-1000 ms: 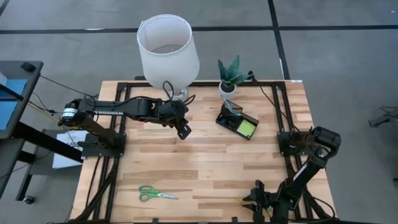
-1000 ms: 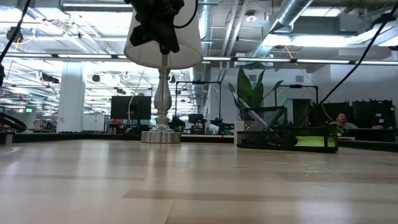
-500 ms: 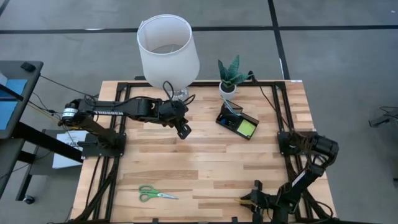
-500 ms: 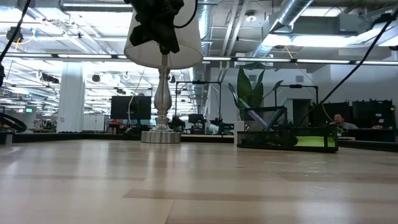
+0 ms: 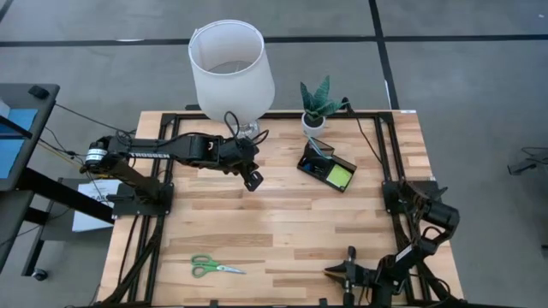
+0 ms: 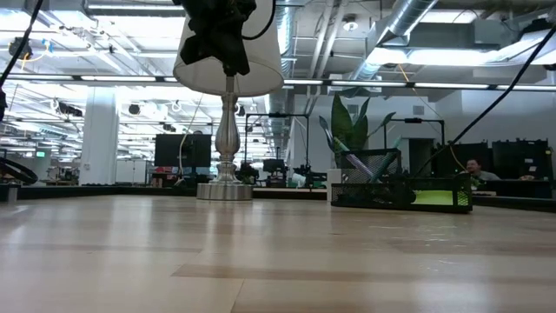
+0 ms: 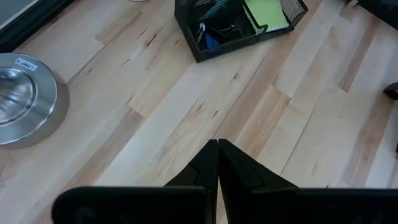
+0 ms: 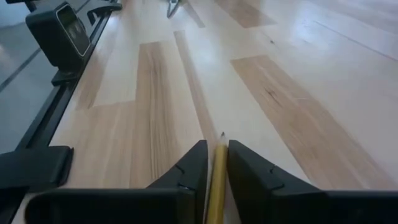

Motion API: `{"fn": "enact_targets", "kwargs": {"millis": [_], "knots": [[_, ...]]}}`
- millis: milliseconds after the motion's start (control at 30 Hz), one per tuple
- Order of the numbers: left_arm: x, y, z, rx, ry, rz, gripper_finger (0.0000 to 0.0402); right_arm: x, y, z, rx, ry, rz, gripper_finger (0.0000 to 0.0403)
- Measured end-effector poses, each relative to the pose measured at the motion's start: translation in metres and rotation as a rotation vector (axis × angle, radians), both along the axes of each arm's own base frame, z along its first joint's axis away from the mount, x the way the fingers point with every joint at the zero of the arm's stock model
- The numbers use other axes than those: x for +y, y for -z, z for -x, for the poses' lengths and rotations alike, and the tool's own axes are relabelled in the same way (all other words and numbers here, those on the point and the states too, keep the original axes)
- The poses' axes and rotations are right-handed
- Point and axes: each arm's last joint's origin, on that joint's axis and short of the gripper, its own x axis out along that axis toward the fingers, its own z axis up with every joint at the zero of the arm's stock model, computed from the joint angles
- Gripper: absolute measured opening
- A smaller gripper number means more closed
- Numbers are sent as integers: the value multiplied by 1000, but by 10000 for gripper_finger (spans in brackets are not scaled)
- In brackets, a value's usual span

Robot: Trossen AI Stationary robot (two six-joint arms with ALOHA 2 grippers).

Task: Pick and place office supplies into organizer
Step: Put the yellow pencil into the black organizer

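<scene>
A yellow pencil point(image 8: 217, 177) lies on the wooden table by its near edge, between the fingers of my right gripper point(image 8: 217, 149), which is closing on it. In the high view that gripper point(image 5: 342, 272) is low at the near right and hides the pencil. Green-handled scissors point(image 5: 214, 268) lie flat at the near left. The black organizer point(image 5: 326, 168) stands at the far middle with a lime pad point(image 5: 340, 175) in it. My left gripper point(image 5: 252, 179) hangs shut and empty above the table, left of the organizer point(image 7: 236, 25). My right gripper has the pencil's shaft point(image 8: 218, 163) between its two fingers, a little behind the sharpened tip point(image 8: 221, 134). The fingers come low and slanting from the table's right side and lie along the pencil. The pencil lies on the table, and its tip reaches past the fingertips.
A white-shaded lamp point(image 5: 229, 67) with a silver base point(image 7: 25, 96) stands at the far edge, and a small potted plant point(image 5: 316, 104) stands beside the organizer. Black frame rails run along the table's edges point(image 8: 59, 37). Bare wood lies across the table's middle.
My right gripper has sunk toward the table at the near edge, gone slightly toward the left edge, and rolled at the wrist. The left arm, scissors and organizer have kept still.
</scene>
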Motion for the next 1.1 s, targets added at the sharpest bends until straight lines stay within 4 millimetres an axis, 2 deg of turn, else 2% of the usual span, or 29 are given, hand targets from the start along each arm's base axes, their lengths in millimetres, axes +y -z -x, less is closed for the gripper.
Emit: {"fn": "enact_targets", "kwargs": {"millis": [633, 833, 933, 1100], "knots": [[0, 0, 0, -1, 6, 5, 0, -4, -3, -7, 15, 23, -36, 55], [0, 0, 0, -2, 6, 6, 0, -7, -4, -15, 14, 53, -64, 15], [-1, 0, 0, -3, 14, 16, 0, -8, -4, -18, 12, 68, -71, 15], [-1, 0, 0, -4, 21, 25, 0, -12, -18, -30, 27, 82, -90, 14]]}}
